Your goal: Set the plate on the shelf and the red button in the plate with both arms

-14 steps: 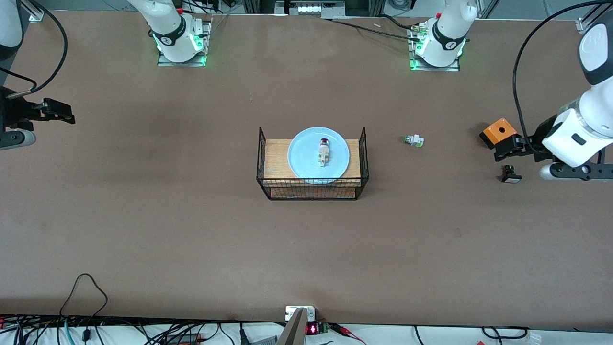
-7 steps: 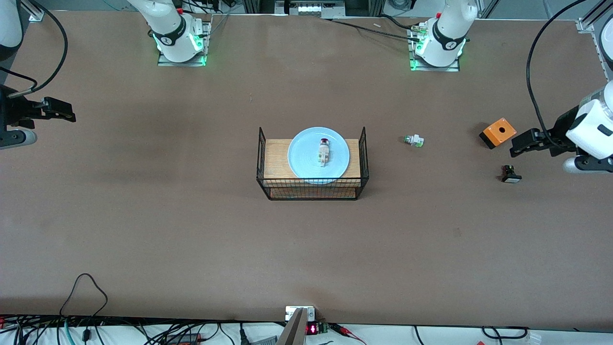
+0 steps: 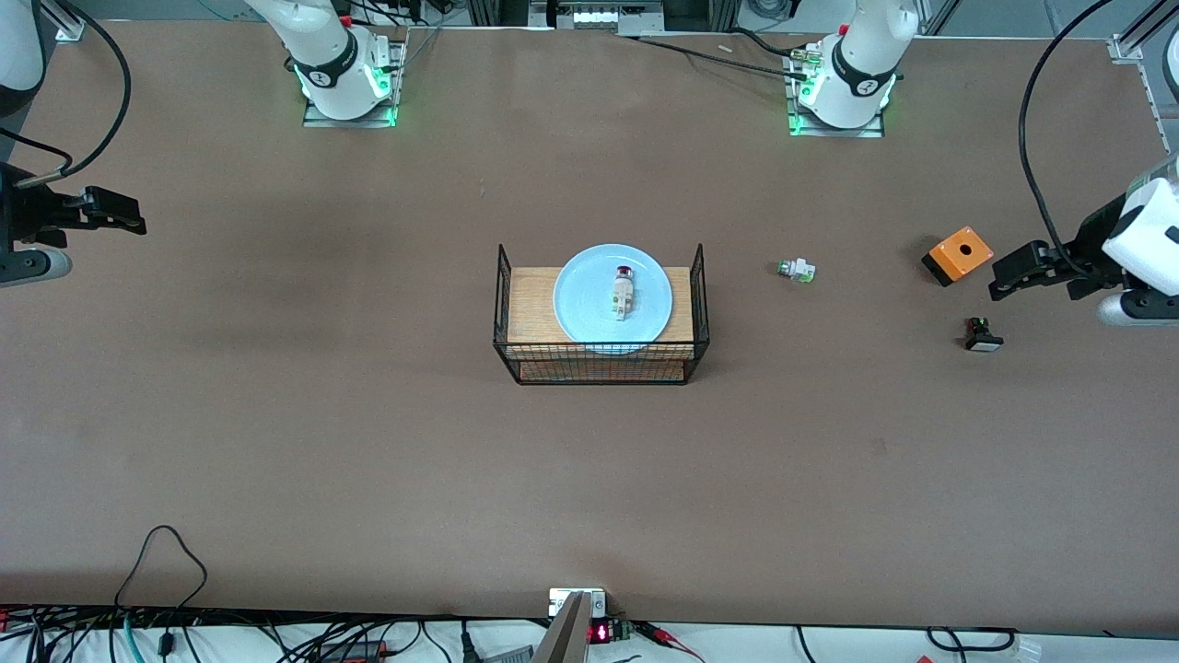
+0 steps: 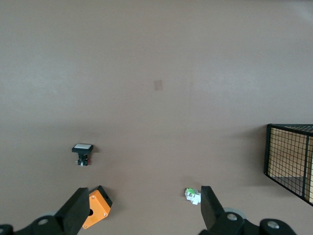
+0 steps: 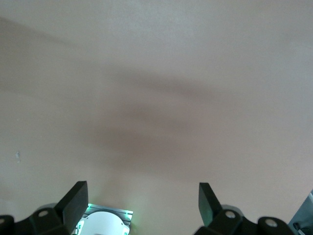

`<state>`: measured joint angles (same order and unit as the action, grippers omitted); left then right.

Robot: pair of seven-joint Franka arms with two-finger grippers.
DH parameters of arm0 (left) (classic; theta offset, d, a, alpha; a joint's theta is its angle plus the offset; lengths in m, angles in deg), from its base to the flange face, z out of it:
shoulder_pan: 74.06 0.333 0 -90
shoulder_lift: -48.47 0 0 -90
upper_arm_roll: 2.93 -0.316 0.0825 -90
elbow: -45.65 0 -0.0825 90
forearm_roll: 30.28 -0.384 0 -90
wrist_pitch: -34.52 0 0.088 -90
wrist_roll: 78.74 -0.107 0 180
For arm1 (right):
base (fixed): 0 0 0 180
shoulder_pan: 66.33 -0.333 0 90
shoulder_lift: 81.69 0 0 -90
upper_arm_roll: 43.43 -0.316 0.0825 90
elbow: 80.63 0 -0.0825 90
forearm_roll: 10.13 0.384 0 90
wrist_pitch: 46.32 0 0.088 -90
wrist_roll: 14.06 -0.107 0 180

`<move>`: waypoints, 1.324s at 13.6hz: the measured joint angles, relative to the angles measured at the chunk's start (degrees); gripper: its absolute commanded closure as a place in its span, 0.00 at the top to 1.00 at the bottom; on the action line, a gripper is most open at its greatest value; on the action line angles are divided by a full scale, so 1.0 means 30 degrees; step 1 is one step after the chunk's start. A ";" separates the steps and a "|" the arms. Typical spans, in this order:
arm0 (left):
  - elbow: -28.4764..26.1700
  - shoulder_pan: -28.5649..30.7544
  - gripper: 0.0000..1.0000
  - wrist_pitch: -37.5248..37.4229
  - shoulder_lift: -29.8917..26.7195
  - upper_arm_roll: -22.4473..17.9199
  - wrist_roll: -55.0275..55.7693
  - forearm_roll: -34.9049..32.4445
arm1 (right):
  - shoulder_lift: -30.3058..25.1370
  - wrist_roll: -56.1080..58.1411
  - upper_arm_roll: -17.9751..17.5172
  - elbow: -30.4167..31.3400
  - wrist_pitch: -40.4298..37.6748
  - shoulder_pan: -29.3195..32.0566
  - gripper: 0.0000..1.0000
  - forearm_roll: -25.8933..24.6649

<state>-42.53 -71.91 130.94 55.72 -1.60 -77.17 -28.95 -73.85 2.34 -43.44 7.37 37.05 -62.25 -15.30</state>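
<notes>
The plate (image 3: pixel 612 298) is resting on the wooden top shelf of a black wire rack (image 3: pixel 506 304) at the middle of the tabletop (image 3: pixel 368 460). The red button (image 3: pixel 624 292) is lying on its side at the middle of the plate, with its dark red cap pointing toward the robots' bases. Both task items appear to be sitting at their destination, so the placement step is judged complete. Centring the button on the plate is keeping it clear of the rim, and the rack's raised wire ends are bounding the plate on both sides.

The left gripper (image 3: pixel 1011 273) is hovering over the tabletop at the left arm's end, just beside an orange box (image 3: pixel 959 254). Its jaws are standing wide and are holding nothing; the left wrist view is showing bare tabletop between them. The right gripper (image 3: pixel 112 211) is hovering over the right arm's end of the tabletop, jaws also wide and empty. Both arms are standing well apart from the rack, which is leaving it unobstructed.

A green-capped button (image 3: pixel 796 269) is lying between the rack and the orange box. A black-and-white button (image 3: pixel 983 336) is lying nearer the front camera than the orange box. Neither belongs to the task.
</notes>
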 measured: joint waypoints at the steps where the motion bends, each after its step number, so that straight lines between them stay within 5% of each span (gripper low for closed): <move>1: 0.0001 0.0139 1.00 -0.0216 -0.0080 -0.0017 -0.0175 0.0000 | 0.0000 0.0000 -0.0001 0.0000 0.0000 0.0000 1.00 0.0000; 18: 0.0042 0.2005 1.00 -0.1682 -0.0690 -0.0226 -0.0807 0.0617 | 0.0012 -0.0012 0.0002 0.0000 0.0000 0.0021 1.00 0.0000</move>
<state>-42.41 -65.90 125.89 53.65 -2.28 -79.59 -27.10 -73.82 2.30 -43.44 7.37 37.05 -62.19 -15.30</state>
